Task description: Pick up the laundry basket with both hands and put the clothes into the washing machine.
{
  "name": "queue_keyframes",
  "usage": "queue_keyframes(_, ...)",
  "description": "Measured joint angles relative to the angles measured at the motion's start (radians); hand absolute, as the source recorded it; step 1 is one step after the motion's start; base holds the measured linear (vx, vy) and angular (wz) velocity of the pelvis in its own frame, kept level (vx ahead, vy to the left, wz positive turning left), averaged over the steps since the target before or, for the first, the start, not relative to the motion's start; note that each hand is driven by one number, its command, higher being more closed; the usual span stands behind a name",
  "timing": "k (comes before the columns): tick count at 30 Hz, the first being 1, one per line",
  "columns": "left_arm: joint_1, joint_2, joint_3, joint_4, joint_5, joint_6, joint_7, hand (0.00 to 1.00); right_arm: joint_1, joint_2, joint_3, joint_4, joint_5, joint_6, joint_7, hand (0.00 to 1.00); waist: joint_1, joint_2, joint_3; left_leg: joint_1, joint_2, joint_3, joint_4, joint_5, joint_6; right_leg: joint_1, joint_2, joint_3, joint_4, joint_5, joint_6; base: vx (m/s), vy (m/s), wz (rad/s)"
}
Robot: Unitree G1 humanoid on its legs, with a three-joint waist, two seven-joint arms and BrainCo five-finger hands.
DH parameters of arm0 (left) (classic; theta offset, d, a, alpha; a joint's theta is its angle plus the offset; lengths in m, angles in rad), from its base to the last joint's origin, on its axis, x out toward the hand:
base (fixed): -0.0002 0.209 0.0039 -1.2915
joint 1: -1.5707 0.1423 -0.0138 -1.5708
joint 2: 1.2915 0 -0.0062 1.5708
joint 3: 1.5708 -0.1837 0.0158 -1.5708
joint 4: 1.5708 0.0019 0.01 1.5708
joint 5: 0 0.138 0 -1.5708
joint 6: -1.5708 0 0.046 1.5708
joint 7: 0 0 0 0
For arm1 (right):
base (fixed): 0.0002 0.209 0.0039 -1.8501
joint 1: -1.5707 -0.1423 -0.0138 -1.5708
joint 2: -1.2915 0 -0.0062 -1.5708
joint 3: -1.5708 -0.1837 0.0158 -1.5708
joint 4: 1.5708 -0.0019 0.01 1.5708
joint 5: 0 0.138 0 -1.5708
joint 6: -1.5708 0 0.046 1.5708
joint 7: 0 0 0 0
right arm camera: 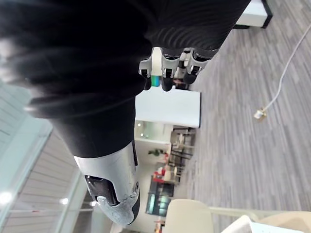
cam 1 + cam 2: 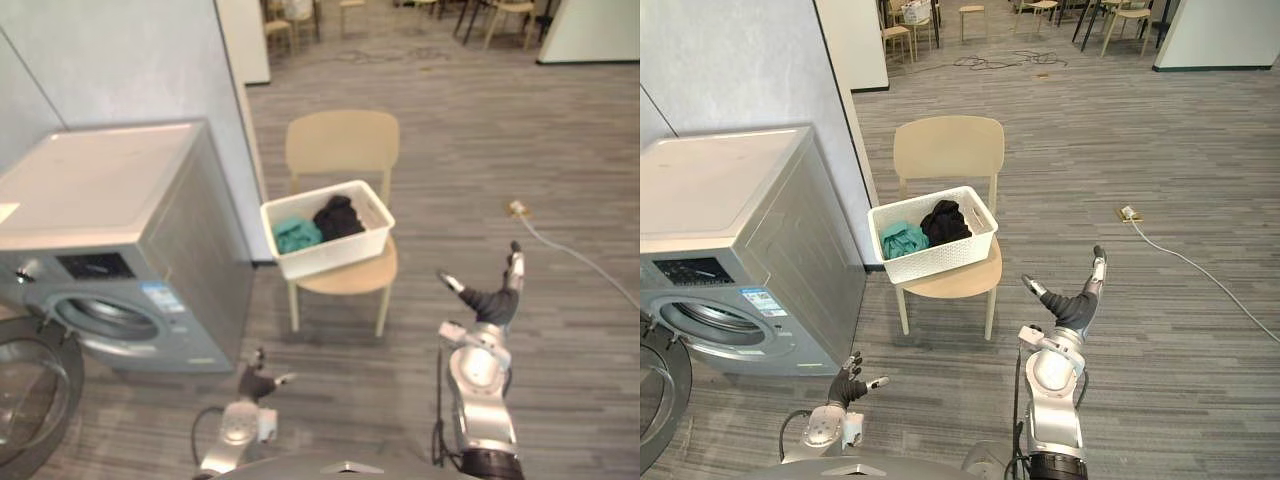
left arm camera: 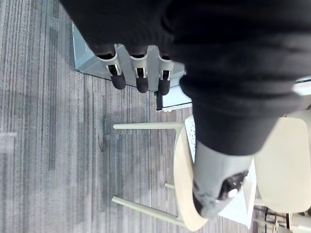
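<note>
A beige wooden chair (image 2: 948, 150) stands on the grey plank floor (image 2: 1160, 140) beside a pale grey wall (image 2: 740, 60). A white cable (image 2: 1180, 255) trails from a floor socket (image 2: 1129, 213).

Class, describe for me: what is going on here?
The robot holds nothing yet. A white laundry basket with teal and black clothes sits on a beige chair beside the washing machine, whose door hangs open. The left hand and right hand are open, short of the basket.

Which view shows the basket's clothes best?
Right eye view: teal and black clothes lie plainly in the laundry basket on the chair. Left eye view shows the same; left wrist view catches just basket wall.
</note>
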Motion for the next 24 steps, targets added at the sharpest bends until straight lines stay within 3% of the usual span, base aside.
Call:
queue_keyframes(1, -0.001, 0.003, 0.018, 0.000, -0.012, -0.003, 0.000, 0.00, 0.000, 0.011, 0.009, 0.000, 0.000, 0.000, 0.000, 0.00, -0.001, -0.014, 0.020, -0.057, 0.022, -0.026, 0.116, 0.084, 0.116, 0.051, 0.007, -0.032, 0.003, -0.023, -0.018, 0.16, -0.284, 0.48)
queue_keyframes(2, 0.004, 0.013, 0.022, 0.001, -0.023, -0.002, 0.000, 0.00, 0.004, 0.024, 0.018, 0.000, 0.000, 0.000, 0.000, 0.00, -0.001, -0.036, 0.043, -0.080, 0.051, -0.027, 0.185, 0.190, 0.169, 0.121, 0.017, -0.068, -0.026, -0.034, -0.031, 0.16, -0.286, 0.56)
queue_keyframes(4, 0.018, 0.016, 0.024, -0.002, -0.030, -0.002, -0.001, 0.00, 0.007, 0.033, 0.025, -0.003, 0.000, -0.004, -0.001, 0.00, 0.001, -0.055, 0.044, -0.099, 0.082, -0.005, 0.211, 0.285, 0.194, 0.201, 0.019, -0.127, -0.100, -0.040, -0.056, 0.16, -0.196, 0.64)
queue_keyframes(5, 0.019, 0.012, 0.023, -0.003, -0.030, -0.002, -0.001, 0.00, 0.007, 0.028, 0.022, -0.006, 0.000, -0.005, -0.001, 0.00, 0.001, -0.058, 0.044, -0.111, 0.086, 0.013, 0.219, 0.273, 0.187, 0.218, 0.016, -0.143, -0.118, -0.038, -0.060, 0.20, -0.099, 0.85)
queue_keyframes(6, 0.019, 0.004, 0.020, -0.005, -0.030, -0.002, -0.003, 0.00, 0.008, 0.020, 0.014, -0.014, 0.000, -0.005, -0.002, 0.00, -0.001, -0.060, 0.044, -0.143, 0.084, 0.067, 0.221, 0.217, 0.167, 0.245, 0.011, -0.177, -0.157, -0.030, -0.061, 0.21, -0.017, 0.87)
queue_keyframes(8, 0.019, 0.000, 0.020, -0.008, -0.028, 0.000, -0.007, 0.00, 0.008, 0.023, 0.009, -0.020, 0.000, -0.003, -0.001, 0.00, 0.002, -0.065, 0.047, -0.169, 0.032, 0.139, 0.134, 0.140, 0.128, 0.270, -0.006, -0.221, -0.208, -0.007, -0.047, 0.22, 0.060, 0.70)
queue_keyframes(9, 0.022, 0.000, 0.022, -0.011, -0.025, 0.000, -0.015, 0.00, 0.006, 0.022, 0.002, -0.020, -0.001, -0.002, 0.000, 0.00, 0.017, -0.066, 0.046, -0.163, -0.031, 0.152, -0.020, 0.133, 0.104, 0.271, -0.027, -0.243, -0.223, 0.006, -0.026, 0.20, 0.163, 0.33)
queue_keyframes(10, 0.030, -0.002, 0.022, -0.014, -0.015, 0.000, -0.026, 0.00, 0.005, 0.018, -0.018, -0.019, -0.007, 0.000, 0.000, 0.00, 0.027, -0.053, 0.039, -0.143, -0.085, 0.139, -0.181, 0.165, 0.068, 0.274, -0.029, -0.252, -0.226, 0.009, -0.010, 0.17, 0.159, 0.27)
queue_keyframes(13, 0.034, 0.025, 0.046, -0.017, -0.005, 0.004, -0.041, 0.00, -0.011, 0.047, -0.068, -0.006, -0.102, 0.050, 0.007, 0.00, 0.015, -0.116, 0.052, -0.143, -0.180, 0.111, -0.172, 0.149, 0.097, 0.315, -0.090, -0.246, -0.257, 0.014, 0.003, 0.19, 0.144, 0.57)
queue_keyframes(15, 0.035, 0.041, 0.055, -0.024, 0.007, 0.008, -0.054, 0.00, -0.075, 0.034, -0.111, 0.003, -0.133, 0.068, 0.008, 0.00, 0.024, -0.128, 0.059, -0.155, -0.199, 0.113, -0.154, 0.128, 0.110, 0.315, -0.106, -0.241, -0.261, 0.015, 0.005, 0.15, 0.182, 0.27)
queue_keyframes(17, 0.042, 0.061, 0.047, -0.046, 0.016, 0.009, -0.071, 0.00, -0.184, -0.037, -0.162, 0.045, -0.159, 0.081, 0.005, 0.00, 0.028, -0.130, 0.060, -0.168, -0.221, 0.115, -0.147, 0.114, 0.121, 0.314, -0.126, -0.242, -0.270, 0.015, 0.005, 0.06, 0.115, 0.13)
queue_keyframes(19, 0.047, 0.076, 0.047, -0.053, 0.020, 0.008, -0.096, 0.00, -0.340, -0.199, -0.160, 0.197, -0.169, 0.101, 0.006, 0.00, 0.036, -0.126, 0.063, -0.175, -0.239, 0.115, -0.147, 0.112, 0.127, 0.306, -0.141, -0.240, -0.264, 0.013, 0.007, 0.02, 0.082, 0.09)
queue_keyframes(20, 0.050, 0.079, 0.047, -0.054, 0.020, 0.007, -0.102, 0.00, -0.380, -0.233, -0.149, 0.241, -0.177, 0.106, 0.006, 0.00, 0.040, -0.124, 0.064, -0.178, -0.239, 0.115, -0.148, 0.113, 0.129, 0.301, -0.141, -0.238, -0.261, 0.012, 0.009, -0.01, 0.037, -0.01)
queue_keyframes(23, 0.089, 0.088, 0.045, -0.094, 0.016, 0.005, -0.125, 0.00, -0.600, -0.402, -0.047, 0.476, -0.198, 0.114, 0.027, 0.00, 0.051, -0.106, 0.089, -0.186, -0.233, 0.113, -0.151, 0.132, 0.130, 0.292, -0.135, -0.237, -0.261, 0.000, 0.027, -0.07, -0.033, -0.02)
queue_keyframes(24, 0.096, 0.083, 0.044, -0.108, -0.002, -0.005, -0.138, 0.00, -0.703, -0.479, 0.020, 0.577, -0.198, 0.117, 0.045, 0.00, 0.057, -0.088, 0.102, -0.199, -0.227, 0.111, -0.161, 0.152, 0.128, 0.267, -0.130, -0.234, -0.257, 0.002, 0.030, -0.11, -0.031, 0.03)
